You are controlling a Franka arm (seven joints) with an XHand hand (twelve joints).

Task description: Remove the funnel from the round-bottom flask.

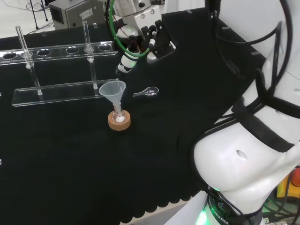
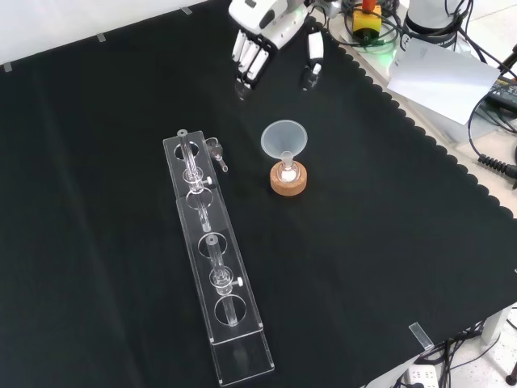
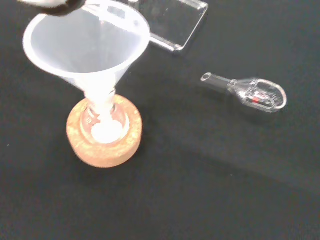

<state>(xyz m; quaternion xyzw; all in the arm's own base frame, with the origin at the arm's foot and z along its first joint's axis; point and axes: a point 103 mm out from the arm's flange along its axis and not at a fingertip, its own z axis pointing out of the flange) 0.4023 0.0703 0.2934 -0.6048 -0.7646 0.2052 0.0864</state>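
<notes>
Currently the funnel (image 1: pixel 113 90) sits upright with its stem in the neck of the round-bottom flask (image 1: pixel 119 116), and the flask rests in a cork ring stand (image 1: pixel 119 123) on the black cloth (image 1: pixel 70 154). In the front view, the same assembly stands near the middle of the cloth: funnel (image 2: pixel 283 139) above, cork ring stand (image 2: pixel 289 180) below. The wrist view shows the funnel (image 3: pixel 87 47) from above, its stem entering the flask (image 3: pixel 104 120), with something white visible in the bulb.

The hand (image 2: pixel 257 40) hovers above the cloth at the top of the front view, well apart from the funnel. Its fingers (image 2: pixel 250 61) are straight and point down toward the cloth; the thumb (image 2: pixel 313 56) stands apart from them. The hand is released and grasps nothing. In the head view, the hand (image 1: pixel 133 51) hangs above and to the right of the funnel.

A small clear glass piece (image 1: pixel 147 92) lies on its side to the right of the funnel in the head view, apart from it. A long clear rack (image 2: pixel 214 275) lies to the left of the flask in the front view, with glass tubes in it.
</notes>
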